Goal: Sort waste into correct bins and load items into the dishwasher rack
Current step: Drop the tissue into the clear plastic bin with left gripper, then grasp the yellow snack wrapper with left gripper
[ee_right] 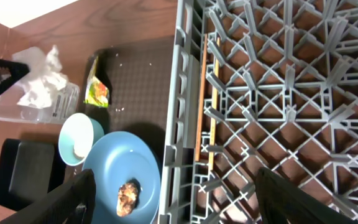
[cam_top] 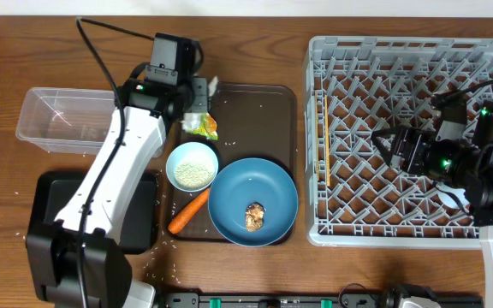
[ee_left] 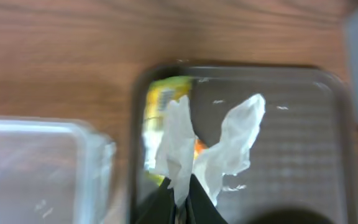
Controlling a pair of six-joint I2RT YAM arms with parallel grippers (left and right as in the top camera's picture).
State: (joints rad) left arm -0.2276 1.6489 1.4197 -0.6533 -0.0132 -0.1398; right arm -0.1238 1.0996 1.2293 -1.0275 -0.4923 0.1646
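**Two arms over the bench, paper pinched on the left**

Largest is the rack (cam_top: 400,43), square, on the right of the bench (cam_top: 255,43). Its near-right corner is hidden under the right arm. Thin wooden sticks (cam_top: 325,137) lie inside along its left wall, long axis running near to far. The right gripper (cam_top: 389,145) hangs over the lattice, jaws spread wide with nothing between them.

The brown serving tray (cam_top: 255,120) sits just left of the rack. Further left are the clear box (cam_top: 62,120), long axis left to right, and nearer the robot the black tray (cam_top: 139,218), much of it covered by the left arm.

On the serving tray, the plate (cam_top: 229,201) lies flat at the near-right corner, and the bowl (cam_top: 173,164) stands upright at its upper left. The carrot (cam_top: 188,212) lies slantwise between bowl and plate, one end toward the near left, the other toward the far right. The wrapper (cam_top: 202,126) lies by the tray's left edge. Its yellow-green print is too blurred to read.

The left gripper (ee_left: 182,199) is at the tray's far-left corner, jaws pressed together on the paper (ee_left: 229,143). The paper spreads away from the tips in two lobes and partly hides the wrapper in the left wrist view.

The lump (cam_top: 255,216) rests on the plate. Rice (cam_top: 193,174) fills the bowl's bottom, and loose grains dot the tray and bench.
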